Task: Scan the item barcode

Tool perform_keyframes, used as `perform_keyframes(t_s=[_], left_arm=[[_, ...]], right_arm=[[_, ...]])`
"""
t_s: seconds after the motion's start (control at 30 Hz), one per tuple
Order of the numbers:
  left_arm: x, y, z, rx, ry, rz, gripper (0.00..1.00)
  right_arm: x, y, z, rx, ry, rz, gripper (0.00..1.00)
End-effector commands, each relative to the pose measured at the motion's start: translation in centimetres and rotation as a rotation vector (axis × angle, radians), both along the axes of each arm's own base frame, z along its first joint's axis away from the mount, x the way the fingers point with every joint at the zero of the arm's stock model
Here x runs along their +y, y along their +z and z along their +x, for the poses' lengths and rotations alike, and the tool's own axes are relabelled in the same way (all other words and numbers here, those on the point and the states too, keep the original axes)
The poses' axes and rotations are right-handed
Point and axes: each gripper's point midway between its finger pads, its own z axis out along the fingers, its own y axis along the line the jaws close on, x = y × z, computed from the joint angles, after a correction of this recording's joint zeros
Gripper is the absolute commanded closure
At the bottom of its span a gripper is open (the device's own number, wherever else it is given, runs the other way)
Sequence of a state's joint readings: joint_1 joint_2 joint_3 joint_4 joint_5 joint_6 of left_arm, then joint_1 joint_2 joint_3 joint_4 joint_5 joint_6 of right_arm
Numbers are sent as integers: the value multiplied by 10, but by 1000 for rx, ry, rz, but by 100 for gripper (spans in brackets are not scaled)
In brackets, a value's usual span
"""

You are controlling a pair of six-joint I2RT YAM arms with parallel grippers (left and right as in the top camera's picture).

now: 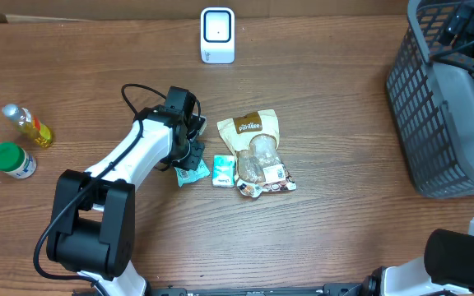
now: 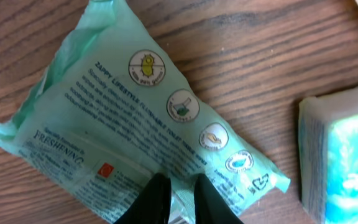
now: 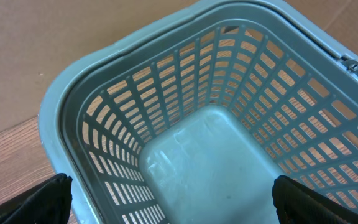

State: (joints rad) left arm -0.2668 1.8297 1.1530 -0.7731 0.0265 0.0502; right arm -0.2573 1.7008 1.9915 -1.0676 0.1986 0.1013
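A light green wipes packet (image 2: pixel 135 106) lies on the wooden table, printed side up, just left of the other groceries (image 1: pixel 194 174). My left gripper (image 2: pixel 179 186) is closing on a fold of the packet's film at its near edge, with the black fingers (image 2: pixel 157 199) close together and the film not yet pinched between them. From overhead the left gripper (image 1: pixel 189 156) sits right over the packet. The white barcode scanner (image 1: pixel 217 35) stands at the back of the table. My right gripper (image 3: pixel 173 199) hangs open over the grey basket (image 3: pixel 104 81) and holds nothing.
A white and blue tissue pack (image 1: pixel 224 170) lies right of the green packet, and beside it a brown snack bag (image 1: pixel 257 144). At the left edge stand a yellow bottle (image 1: pixel 28 125) and a green-lidded jar (image 1: pixel 13 160). The grey basket (image 1: pixel 443 107) fills the right side.
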Motion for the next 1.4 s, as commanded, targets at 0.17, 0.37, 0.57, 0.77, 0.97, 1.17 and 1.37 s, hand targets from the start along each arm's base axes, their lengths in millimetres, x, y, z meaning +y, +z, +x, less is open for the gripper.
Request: perform_keyframes(t_s=[0.17, 0.37, 0.57, 0.77, 0.97, 1.17, 1.37], left_arm=[[-3, -8, -5, 25, 71, -21, 90], [1, -8, 1, 3, 149, -5, 96], [15, -7, 9, -42, 344, 45, 96], [19, -6, 19, -89, 498, 44, 96], [13, 3, 42, -173, 497, -3, 96], [7, 24, 52, -175, 377, -4, 96], [2, 26, 22, -33, 184, 16, 89]], right_arm=[[-1, 12, -2, -30, -11, -12, 0], [-1, 12, -2, -30, -11, -12, 0], [-1, 12, -2, -30, -10, -12, 0], [-1, 12, -2, -30, -11, -12, 0], [-1, 12, -2, -30, -10, -12, 0], [-1, 12, -2, -30, -11, -12, 0], [-1, 12, -2, -30, -10, -12, 0]])
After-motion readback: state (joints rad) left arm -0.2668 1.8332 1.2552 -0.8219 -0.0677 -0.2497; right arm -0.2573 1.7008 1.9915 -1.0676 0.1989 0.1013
